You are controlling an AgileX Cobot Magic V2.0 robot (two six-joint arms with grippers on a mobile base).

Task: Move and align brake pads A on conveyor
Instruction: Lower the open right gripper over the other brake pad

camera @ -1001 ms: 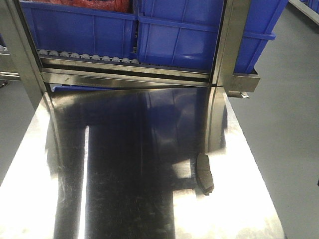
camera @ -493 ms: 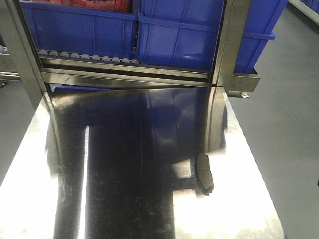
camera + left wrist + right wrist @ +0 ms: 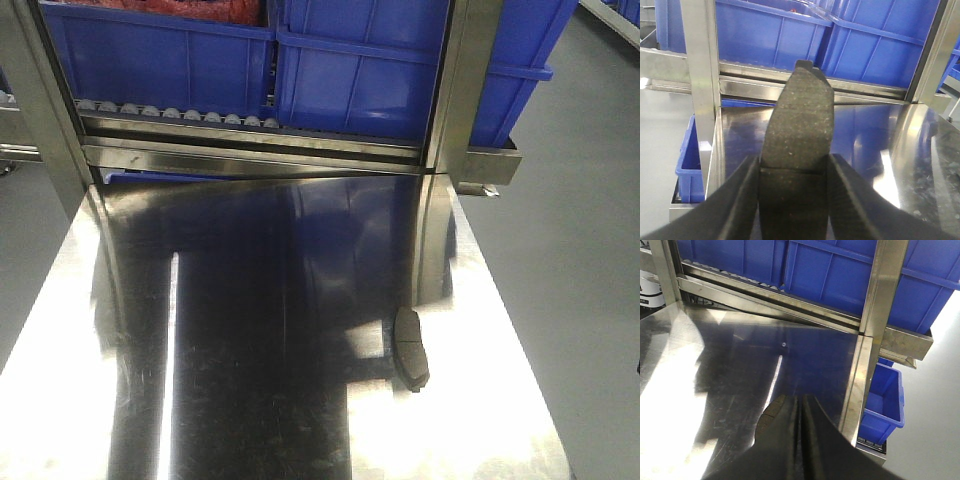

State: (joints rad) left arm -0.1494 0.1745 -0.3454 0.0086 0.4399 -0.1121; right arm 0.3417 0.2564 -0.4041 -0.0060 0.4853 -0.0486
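My left gripper is shut on a brake pad, a dark grey curved oblong with a thin groove across its middle; the pad stands up between the two fingers. A second brake pad lies on the shiny steel table near its right edge. In the right wrist view that pad peeks out from under the left side of my right gripper, whose jaws are shut together with nothing between them. Neither gripper shows in the front view. The conveyor is out of view.
A steel roller rack holding large blue bins stands at the table's far end, with upright steel posts at its sides. A small blue bin sits low beside the table's right edge. Grey floor surrounds the table.
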